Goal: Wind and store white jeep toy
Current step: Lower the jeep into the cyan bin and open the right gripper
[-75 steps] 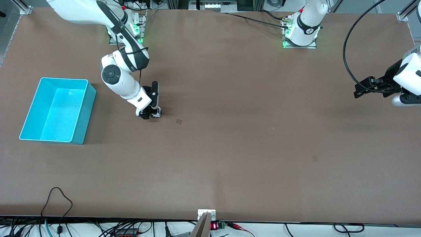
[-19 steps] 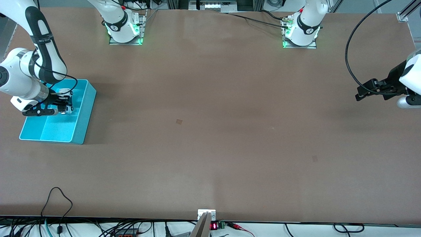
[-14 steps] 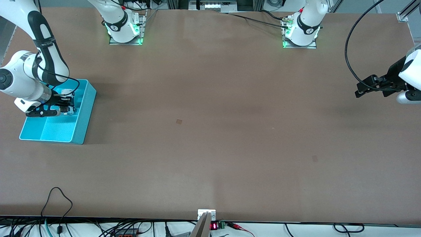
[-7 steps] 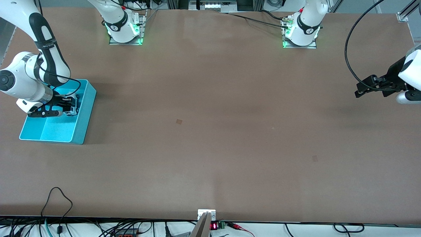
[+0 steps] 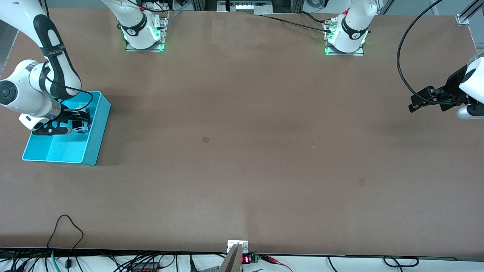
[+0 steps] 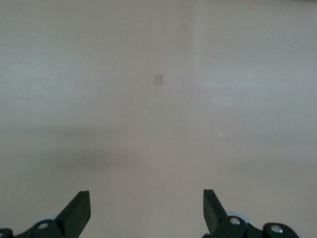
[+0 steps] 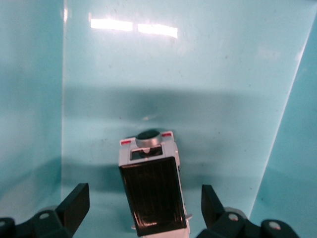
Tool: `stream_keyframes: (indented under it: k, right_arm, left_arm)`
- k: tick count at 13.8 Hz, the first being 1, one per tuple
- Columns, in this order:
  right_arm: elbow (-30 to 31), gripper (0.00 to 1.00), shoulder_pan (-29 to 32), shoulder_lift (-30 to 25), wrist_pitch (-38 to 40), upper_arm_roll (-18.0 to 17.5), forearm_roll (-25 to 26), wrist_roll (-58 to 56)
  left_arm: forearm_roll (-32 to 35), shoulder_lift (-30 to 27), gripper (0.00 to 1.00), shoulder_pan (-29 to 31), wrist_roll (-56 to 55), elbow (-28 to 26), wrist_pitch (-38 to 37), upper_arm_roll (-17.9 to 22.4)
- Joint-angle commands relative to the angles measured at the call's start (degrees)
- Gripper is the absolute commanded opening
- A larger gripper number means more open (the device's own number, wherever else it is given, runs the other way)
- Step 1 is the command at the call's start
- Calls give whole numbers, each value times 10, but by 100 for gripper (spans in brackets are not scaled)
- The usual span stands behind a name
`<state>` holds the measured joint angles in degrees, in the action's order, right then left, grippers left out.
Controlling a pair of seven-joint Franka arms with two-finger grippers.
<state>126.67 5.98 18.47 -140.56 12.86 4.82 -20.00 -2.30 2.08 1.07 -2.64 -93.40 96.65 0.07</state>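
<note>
Your right gripper (image 7: 141, 210) stood with its fingers apart, clear of the white jeep toy (image 7: 152, 186), which lay on the cyan bin (image 5: 94, 143) floor: storing looked done, only withdrawal left. Your left gripper (image 6: 147, 210) waited, spread wide, over bare table (image 5: 264, 151).

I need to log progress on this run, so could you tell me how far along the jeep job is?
Nearly finished. Done: the white jeep toy lies on the floor of the cyan bin, and the right gripper has its fingers spread apart on either side, not touching it. In hand: nothing. Left: the right gripper, low inside the bin, has to lift out. The left gripper waits open over the left arm's end of the table.
</note>
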Motion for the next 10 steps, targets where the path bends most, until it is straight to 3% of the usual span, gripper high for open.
stream_keyframes:
  k: [1,7,10]
  right_arm:
    - [-1,100,2,-43,32,-11,-7,-3]
    - [-122,100,-1,-93,228,-38,-10,-2]
    - [-136,100,-2,-136,259,-43,-18,-2]
  left_arm:
    - [-10,-16,100,9,13,-15,2,-9]
    - [-10,-16,100,9,13,-15,-1,-9]
    - [-10,-15,100,10,13,-15,-1,-9]
